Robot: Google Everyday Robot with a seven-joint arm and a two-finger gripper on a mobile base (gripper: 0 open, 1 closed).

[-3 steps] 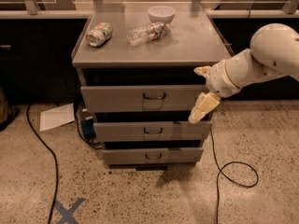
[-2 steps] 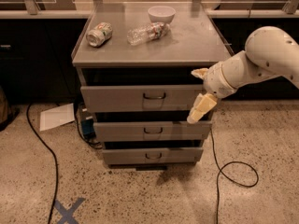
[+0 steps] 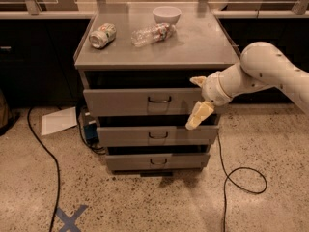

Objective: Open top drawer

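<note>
The top drawer (image 3: 125, 102) is the tallest grey front of the metal cabinet, with a small dark wire handle (image 3: 159, 99) at its centre and a dark gap above its front. My gripper (image 3: 197, 99) is at the right end of that drawer front, right of the handle and apart from it. It is open: one pale fingertip (image 3: 196, 81) is by the drawer's top edge and the other (image 3: 199, 116) hangs at its lower edge. The white arm (image 3: 270, 71) reaches in from the right.
Two shorter drawers (image 3: 154, 135) (image 3: 154, 161) sit below. On the cabinet top (image 3: 203, 42) lie a crushed can (image 3: 102, 35), a plastic bottle (image 3: 152, 34) and a white bowl (image 3: 166, 14). Cables (image 3: 241, 178) (image 3: 46, 153), a sheet of paper (image 3: 59, 121) and a blue tape cross (image 3: 70, 217) lie on the floor.
My gripper and arm have shifted slightly to the left along the top drawer front, towards the handle. The drawers have not moved.
</note>
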